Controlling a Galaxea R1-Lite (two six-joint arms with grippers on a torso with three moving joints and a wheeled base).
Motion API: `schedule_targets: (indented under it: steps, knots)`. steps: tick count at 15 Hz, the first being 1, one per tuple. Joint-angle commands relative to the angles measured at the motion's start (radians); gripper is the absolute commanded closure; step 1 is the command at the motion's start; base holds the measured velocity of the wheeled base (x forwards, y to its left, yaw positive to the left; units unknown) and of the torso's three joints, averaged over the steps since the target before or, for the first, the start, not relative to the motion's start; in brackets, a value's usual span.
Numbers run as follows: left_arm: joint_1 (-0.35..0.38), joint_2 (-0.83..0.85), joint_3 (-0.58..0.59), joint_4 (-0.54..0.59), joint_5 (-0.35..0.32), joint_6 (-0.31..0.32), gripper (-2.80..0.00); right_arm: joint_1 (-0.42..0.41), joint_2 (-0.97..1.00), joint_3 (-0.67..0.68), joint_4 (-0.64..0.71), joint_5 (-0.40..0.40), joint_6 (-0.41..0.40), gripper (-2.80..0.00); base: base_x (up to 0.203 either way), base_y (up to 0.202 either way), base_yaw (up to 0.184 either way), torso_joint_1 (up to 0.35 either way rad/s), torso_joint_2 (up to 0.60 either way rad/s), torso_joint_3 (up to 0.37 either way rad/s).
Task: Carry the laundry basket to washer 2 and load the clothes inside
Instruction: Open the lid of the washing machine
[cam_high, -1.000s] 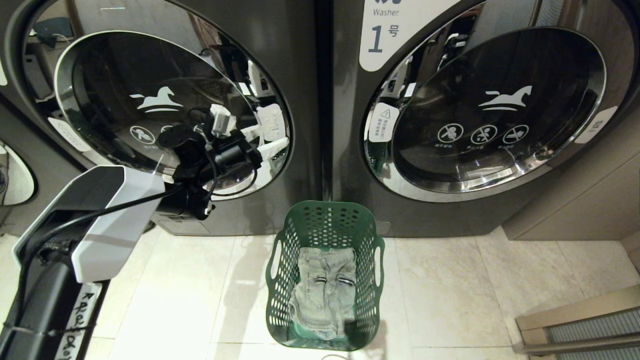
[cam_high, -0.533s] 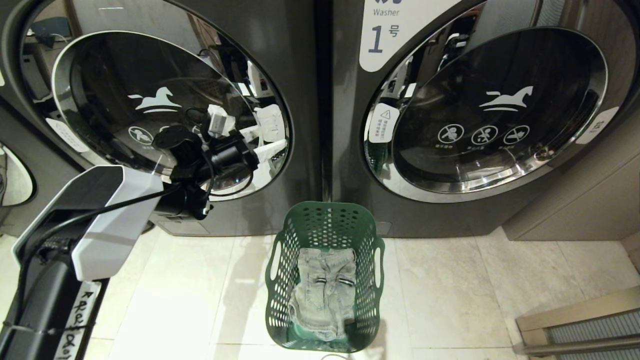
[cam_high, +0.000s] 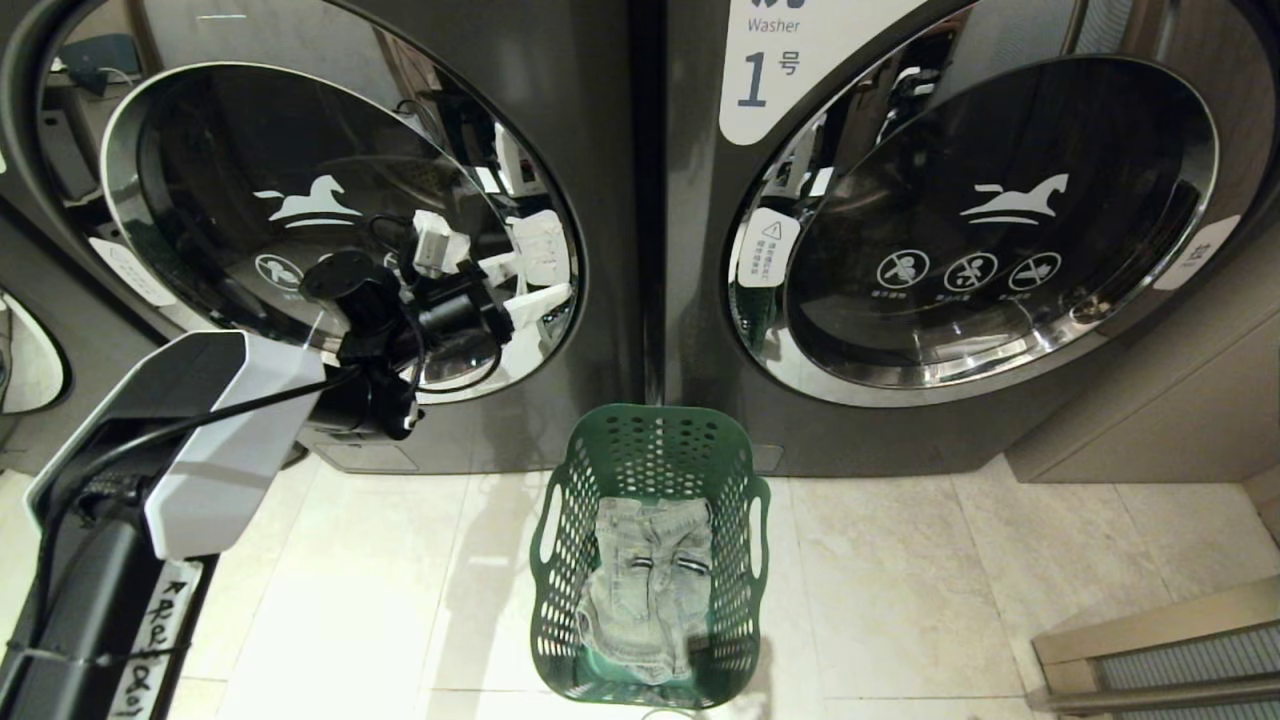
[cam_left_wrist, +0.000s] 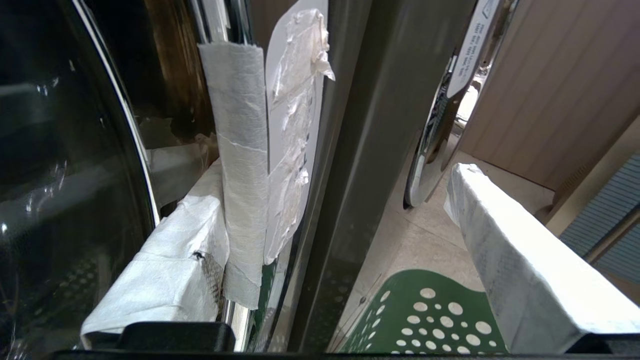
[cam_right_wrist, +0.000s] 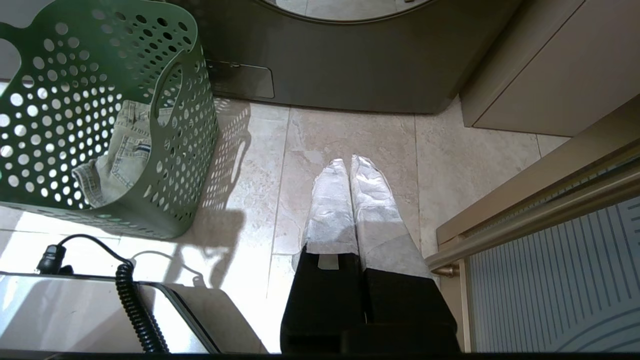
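Note:
The green laundry basket (cam_high: 650, 440) stands on the floor tiles between two closed washers, with pale jeans (cam_high: 650, 585) lying in it. The right washer (cam_high: 760, 70) is marked 1. The left washer's door (cam_high: 250, 140) shows no number. My left gripper (cam_high: 530, 300) is at that door's right rim, open. In the left wrist view its jaws (cam_left_wrist: 340, 200) straddle the rim: one finger (cam_left_wrist: 165, 270) lies beside the white-taped handle (cam_left_wrist: 240, 150), the other finger (cam_left_wrist: 520, 270) hangs over the basket (cam_left_wrist: 435, 320). My right gripper (cam_right_wrist: 347, 162) hangs shut over bare tile, right of the basket (cam_right_wrist: 100, 65).
A beige cabinet (cam_high: 1150, 400) stands right of washer 1. A ribbed-glass door with a bar handle stands at the near right. My own base (cam_right_wrist: 75, 310) and a coiled cable (cam_right_wrist: 132, 305) sit on the near side of the basket.
My left wrist has turned a little and the gripper has edged slightly left along the door rim, still open. The basket and the right arm have not moved.

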Motion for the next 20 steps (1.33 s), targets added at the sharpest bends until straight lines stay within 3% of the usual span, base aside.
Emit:
schedule_targets:
  steps: [1, 3, 6, 8, 16, 20]
  knots:
    - [-0.103, -0.005, 0.003, -0.018, -0.034, 0.000, -2.80, 0.001, 0.000, 0.000, 0.000, 0.000, -0.001, 0.00, 0.000, 0.000, 0.000, 0.000, 0.00, 0.000]
    - [-0.103, -0.005, 0.003, -0.021, -0.083, 0.001, -2.80, 0.001, 0.000, -0.001, 0.000, 0.000, -0.001, 0.00, 0.000, 0.000, 0.000, 0.000, 0.00, 0.000]
    - [-0.103, -0.008, 0.001, -0.025, -0.094, 0.000, -2.80, 0.001, 0.000, -0.001, 0.001, -0.001, -0.001, 0.00, 0.000, 0.000, 0.000, 0.000, 0.00, 0.000]
    - [-0.109, -0.010, 0.001, -0.046, -0.135, 0.001, -2.80, 0.000, 0.000, 0.001, 0.000, 0.000, -0.001, 0.00, 0.000, 0.000, 0.000, 0.000, 0.00, 0.000]
    - [-0.111, -0.037, 0.019, -0.059, -0.147, -0.014, -2.80, 0.001, 0.000, 0.000, 0.000, 0.000, -0.001, 0.00, 0.000, 0.000, 0.000, 0.000, 0.00, 0.000]
    - [-0.107, -0.062, 0.097, -0.105, -0.146, -0.029, -2.80, 0.001, 0.000, 0.001, 0.001, 0.000, -0.001, 0.00, 0.000, 0.000, 0.000, -0.006, 0.00, 0.002]
